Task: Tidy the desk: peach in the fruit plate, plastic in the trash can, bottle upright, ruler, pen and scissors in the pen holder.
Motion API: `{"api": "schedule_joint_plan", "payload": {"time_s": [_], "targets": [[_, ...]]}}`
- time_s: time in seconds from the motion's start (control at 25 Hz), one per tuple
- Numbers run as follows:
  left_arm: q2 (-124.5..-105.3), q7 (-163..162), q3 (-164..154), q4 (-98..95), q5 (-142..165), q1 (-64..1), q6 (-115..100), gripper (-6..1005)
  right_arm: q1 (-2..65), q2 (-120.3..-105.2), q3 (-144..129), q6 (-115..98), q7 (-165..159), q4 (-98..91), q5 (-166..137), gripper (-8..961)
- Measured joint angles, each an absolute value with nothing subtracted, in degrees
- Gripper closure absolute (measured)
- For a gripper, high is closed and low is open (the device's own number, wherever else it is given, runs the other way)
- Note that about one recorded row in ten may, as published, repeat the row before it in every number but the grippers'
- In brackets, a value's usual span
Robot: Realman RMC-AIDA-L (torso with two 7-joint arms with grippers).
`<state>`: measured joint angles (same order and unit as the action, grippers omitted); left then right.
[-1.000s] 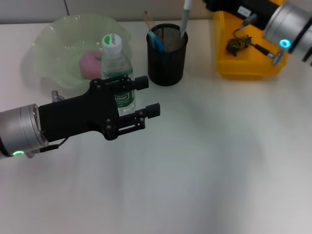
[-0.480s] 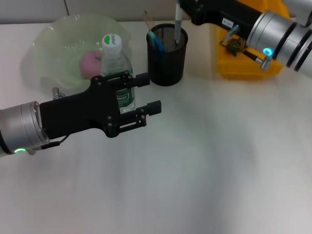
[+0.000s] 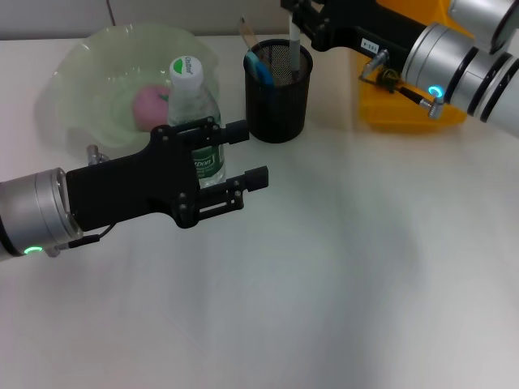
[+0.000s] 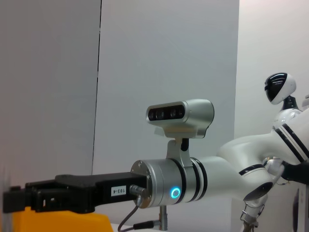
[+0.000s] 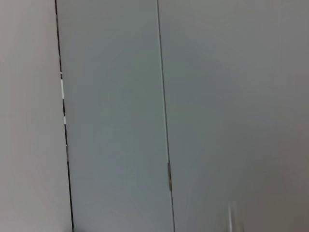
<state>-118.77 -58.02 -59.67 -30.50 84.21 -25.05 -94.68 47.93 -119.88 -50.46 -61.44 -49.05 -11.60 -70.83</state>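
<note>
Where your right gripper [image 3: 295, 22] pinches one grey pen [image 3: 293, 50], its tip sits inside one black mesh pen holder [image 3: 278, 96], beside one blue-handled item. Left gripper [image 3: 246, 158], fingers spread, hovers by one upright clear plastic bottle [image 3: 193, 109]. One pink peach [image 3: 150, 107] lies in one pale green fruit plate [image 3: 89, 73]; one yellow bin [image 3: 405, 109] stands off to the right.

Plain grey wall panels [image 5: 111, 116], vertical seams

Both silver cylindrical forearms end in a matte black tool: left tool [image 3: 243, 162] green-lit, right tool [image 3: 296, 18] blue-lit and white-labelled.
</note>
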Motion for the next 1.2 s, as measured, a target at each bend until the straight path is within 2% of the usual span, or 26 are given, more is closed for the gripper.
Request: {"api": "schedule_joint_plan", "payload": {"time_s": [0.12,0.4,0.64,0.92,1.12,1.2], "targets": [[-118.82,-58.0,-59.7,-30.5,84.2,-25.0,-94.8,368,48.3,-119.89,-50.2,-61.1,-49.1,-10.8,-70.8,684],[-118.83,-58.0,-59.9,-30.5,84.2,-25.0,-95.1,368,47.8,-119.88,-50.1,-61.5,-49.1,-10.7,-70.6,526],[-118.82,-58.0,-59.9,-30.5,84.2,-25.0,-95.4,368,45.3,-119.88,-50.2,-64.6,-51.1,-11.3,-67.7,527],[-118.82,-58.0,-60.1,-30.5,84.2,-24.8,-96.3,368,36.6,-119.34,-53.1,-75.1,-61.0,-19.7,-67.6,510],[-118.83,-58.0,-60.2,-30.5,84.1,-24.6,-97.4,368,26.7,-119.35,-60.5,-80.9,-67.2,-29.9,-67.8,299],[-118.82,-58.0,-60.2,-30.5,84.1,-24.6,-97.6,368,25.3,-119.35,-61.3,-82.4,-67.2,-30.7,-67.8,256]]}}
